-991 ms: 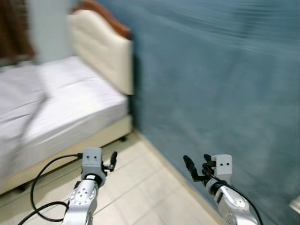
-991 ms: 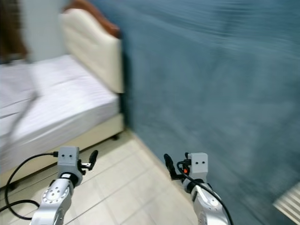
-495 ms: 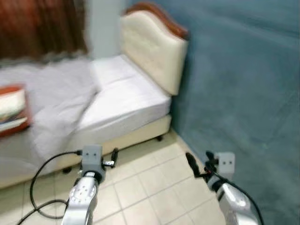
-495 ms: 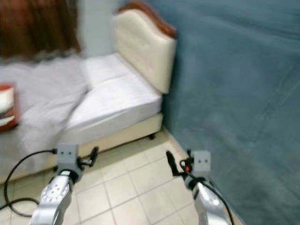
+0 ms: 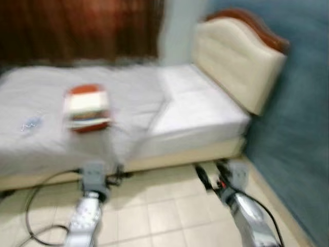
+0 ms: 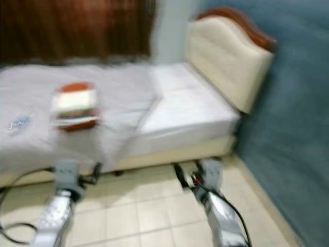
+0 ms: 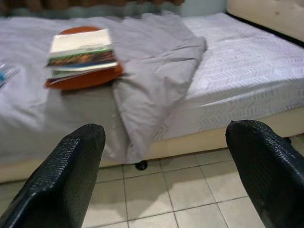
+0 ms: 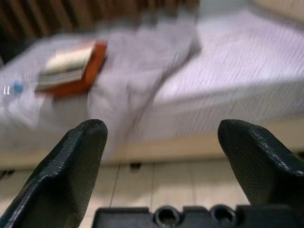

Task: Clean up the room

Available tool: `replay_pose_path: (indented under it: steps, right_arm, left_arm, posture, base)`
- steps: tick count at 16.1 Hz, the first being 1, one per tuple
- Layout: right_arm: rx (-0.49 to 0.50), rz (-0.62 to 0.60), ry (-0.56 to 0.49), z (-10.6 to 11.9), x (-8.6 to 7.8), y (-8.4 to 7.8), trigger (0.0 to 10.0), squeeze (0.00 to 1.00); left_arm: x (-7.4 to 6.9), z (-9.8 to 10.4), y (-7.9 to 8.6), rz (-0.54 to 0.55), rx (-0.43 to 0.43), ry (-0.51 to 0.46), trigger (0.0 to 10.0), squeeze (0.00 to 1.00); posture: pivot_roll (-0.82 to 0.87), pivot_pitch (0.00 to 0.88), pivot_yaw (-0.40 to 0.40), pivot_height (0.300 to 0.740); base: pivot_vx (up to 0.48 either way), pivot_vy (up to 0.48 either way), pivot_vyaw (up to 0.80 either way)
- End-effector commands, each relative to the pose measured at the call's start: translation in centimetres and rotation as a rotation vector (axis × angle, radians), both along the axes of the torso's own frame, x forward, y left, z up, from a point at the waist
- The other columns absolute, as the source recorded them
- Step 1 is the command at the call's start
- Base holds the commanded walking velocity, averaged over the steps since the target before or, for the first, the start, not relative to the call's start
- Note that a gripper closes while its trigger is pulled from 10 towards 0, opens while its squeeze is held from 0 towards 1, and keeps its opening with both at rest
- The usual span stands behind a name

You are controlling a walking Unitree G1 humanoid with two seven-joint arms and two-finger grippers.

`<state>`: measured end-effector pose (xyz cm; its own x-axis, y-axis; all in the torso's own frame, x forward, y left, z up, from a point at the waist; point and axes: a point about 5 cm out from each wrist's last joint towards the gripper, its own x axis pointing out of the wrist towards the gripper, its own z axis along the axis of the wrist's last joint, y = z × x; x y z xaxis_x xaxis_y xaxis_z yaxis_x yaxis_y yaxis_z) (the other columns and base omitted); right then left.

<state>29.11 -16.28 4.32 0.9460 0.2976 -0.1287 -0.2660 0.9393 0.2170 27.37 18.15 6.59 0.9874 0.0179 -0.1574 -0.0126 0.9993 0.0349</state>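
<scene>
Beige floor tiles run up to a low bed with a cream padded headboard set against a blue wall; dark brown curtains hang behind it. Head views are blurred. On the bed, a grey blanket lies rumpled, one corner drooping over the mattress edge toward the floor. Toward the bed's left part, a stack of books rests on a flat orange-red thing, on top of the blanket. Both arms are held low over the tiles in front of the bed. Left gripper has its jaws spread wide and empty; the stack lies well beyond them, up on the bed. Right gripper likewise has jaws spread, nothing between them, the stack far ahead and toward its left finger. A black cable loops beside the left arm.
</scene>
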Motion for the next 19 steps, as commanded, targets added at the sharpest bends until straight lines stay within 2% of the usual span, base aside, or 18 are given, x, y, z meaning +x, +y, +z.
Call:
replay_pose_path:
  steps: [1,3,4,6,8,9,10,19]
  right_arm:
    - [-0.005,0.008,-0.014,0.2,0.1,0.0,10.0,1.00]
    - [-0.042,0.008,-0.015,-0.1,-0.2,-0.1,10.0,1.00]
    - [-0.097,-0.072,-0.031,-0.1,-0.7,-1.2,10.0,0.00]
    - [-0.179,-0.193,-0.114,0.9,-2.2,-2.7,10.0,0.00]
    - [-0.192,-0.223,-0.088,0.4,-2.9,-3.1,10.0,0.00]
    - [-0.170,-0.274,-0.042,-0.2,-2.7,-3.6,10.0,0.00]
    - [-0.173,-0.283,-0.047,-0.2,-2.3,-3.5,10.0,0.00]
    - [-0.135,-0.218,-0.078,0.8,-1.0,-2.1,10.0,0.00]
  left_arm:
    - [0.0,0.4,0.7,0.011,0.001,-0.011,10.0,0.00]
    - [-0.1,0.5,0.9,-0.013,0.006,-0.021,10.0,0.00]
    - [-0.3,0.8,0.8,-0.058,-0.003,-0.047,10.0,0.00]
    - [-1.0,1.3,1.0,-0.112,-0.027,-0.077,10.0,0.00]
    - [-1.0,1.5,1.0,-0.137,-0.040,-0.086,10.0,0.00]
    - [-0.6,1.5,1.0,-0.128,-0.048,-0.083,10.0,0.00]
    - [-0.3,1.4,0.8,-0.126,-0.050,-0.079,10.0,0.00]
    - [-0.2,1.1,0.5,-0.112,-0.037,-0.051,10.0,0.00]
  posture:
    - [0.11,0.000,-0.084,0.740]
    - [0.11,0.000,-0.084,0.740]
    - [0.11,0.000,-0.093,0.740]
    - [0.11,0.000,-0.087,0.740]
    - [0.09,0.000,-0.080,0.740]
    - [0.09,0.000,-0.079,0.740]
    - [0.08,0.000,-0.075,0.740]
    - [0.08,0.000,-0.068,0.740]
  base:
    - [0.262,0.401,0.53]
    - [0.309,0.366,0.53]
    - [0.341,0.337,0.00]
    - [0.371,0.302,0.00]
    - [0.392,0.277,0.00]
    - [0.394,0.274,0.00]
    - [0.424,0.000,0.00]
    - [0.426,0.000,0.00]
